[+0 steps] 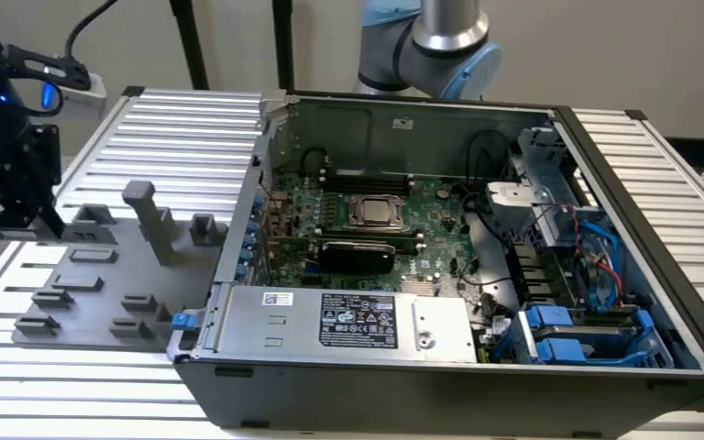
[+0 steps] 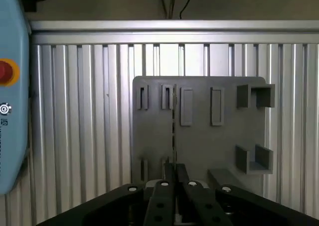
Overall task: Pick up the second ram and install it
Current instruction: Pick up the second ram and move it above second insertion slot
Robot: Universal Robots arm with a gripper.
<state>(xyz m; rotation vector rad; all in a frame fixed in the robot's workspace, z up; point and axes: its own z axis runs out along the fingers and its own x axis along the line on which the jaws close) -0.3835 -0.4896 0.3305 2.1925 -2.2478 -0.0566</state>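
The second ram [image 2: 173, 131], one thin stick seen edge-on, is held in the gripper above the one grey plastic fixture plate [image 2: 224, 136] on the ribbed aluminium table [image 2: 75, 136]. The single black tool [image 2: 175, 175] lines up with one end of it; it is closed. One open black computer case [image 1: 450, 394] lies beside the plate.

A robotics lab or assembly workshop: a ribbed aluminium bench [image 1: 181, 110] carries an opened desktop computer case [image 1: 450, 390] at centre right and a grey fixture plate [image 1: 89, 275] at lower left, a robot arm's base [image 1: 432, 37] stands at top centre, and the wrist view catches a red-buttoned control pendant [image 2: 11, 111].
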